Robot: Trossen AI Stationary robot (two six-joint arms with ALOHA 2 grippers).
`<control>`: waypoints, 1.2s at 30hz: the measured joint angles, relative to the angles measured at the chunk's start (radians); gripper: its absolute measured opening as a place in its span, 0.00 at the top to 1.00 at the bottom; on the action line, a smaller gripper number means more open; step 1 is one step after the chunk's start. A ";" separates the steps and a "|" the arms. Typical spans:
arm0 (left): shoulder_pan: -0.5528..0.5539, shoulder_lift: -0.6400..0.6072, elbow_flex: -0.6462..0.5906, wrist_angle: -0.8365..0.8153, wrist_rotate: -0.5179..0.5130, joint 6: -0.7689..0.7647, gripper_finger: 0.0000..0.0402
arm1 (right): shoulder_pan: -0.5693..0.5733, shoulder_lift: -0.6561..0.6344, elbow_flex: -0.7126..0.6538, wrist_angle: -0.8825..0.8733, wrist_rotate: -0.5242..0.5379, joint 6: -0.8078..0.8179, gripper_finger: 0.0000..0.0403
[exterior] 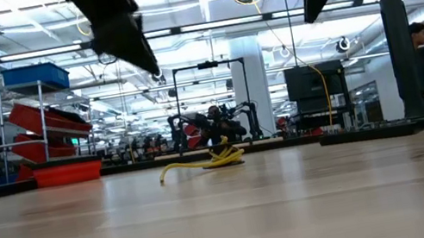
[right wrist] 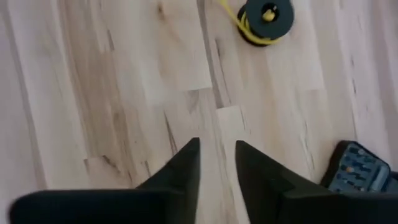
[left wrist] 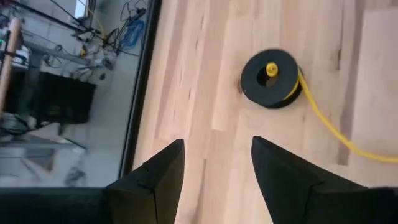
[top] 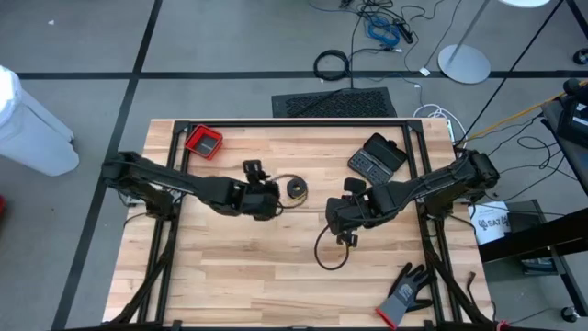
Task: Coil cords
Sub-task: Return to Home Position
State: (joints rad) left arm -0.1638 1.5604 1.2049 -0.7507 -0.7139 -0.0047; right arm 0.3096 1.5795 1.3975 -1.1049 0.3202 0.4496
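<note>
Wood tabletop (top: 239, 276): left gripper (left wrist: 217, 140) gaping, right gripper (right wrist: 216, 142) barely parted, both empty beside spool (left wrist: 270, 78); yellow cord (left wrist: 323, 121) looks limp and light, so probably pinch its loose tail.

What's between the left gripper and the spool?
Only bare tabletop; the left wrist view shows nothing between the left gripper and the spool.

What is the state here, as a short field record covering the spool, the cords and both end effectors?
spool: black, lying flat between the arms
yellow cord: some turns on the spool, tail trailing loose on the table
left end effector: open, empty, raised, facing the spool
right end effector: open, empty, raised
black cable: the right arm's own, looped near the right end effector
also: red tray, glove
</note>
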 joint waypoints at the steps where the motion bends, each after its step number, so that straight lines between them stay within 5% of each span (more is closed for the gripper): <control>1: -0.001 -0.026 0.000 -0.010 0.009 -0.014 0.53 | 0.000 -0.007 0.000 0.000 0.002 0.003 0.80; 7: -0.005 -0.144 0.000 -0.060 0.097 -0.112 0.64 | 0.006 -0.035 0.000 -0.004 0.059 0.002 0.98; 18: -0.050 -0.292 0.000 -0.077 0.351 -0.149 0.97 | 0.039 -0.039 0.000 -0.003 0.079 -0.034 1.00; 24: -0.084 -0.396 0.000 -0.137 0.293 -0.218 0.98 | 0.091 -0.090 0.000 -0.016 0.096 -0.025 1.00; 36: -0.243 -0.690 -0.079 -0.131 0.196 -0.279 0.99 | 0.311 -0.260 -0.001 -0.032 0.411 0.030 1.00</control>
State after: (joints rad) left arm -0.4070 0.8708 1.1257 -0.8819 -0.5179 -0.2832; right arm 0.6205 1.3191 1.3967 -1.1365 0.7315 0.4800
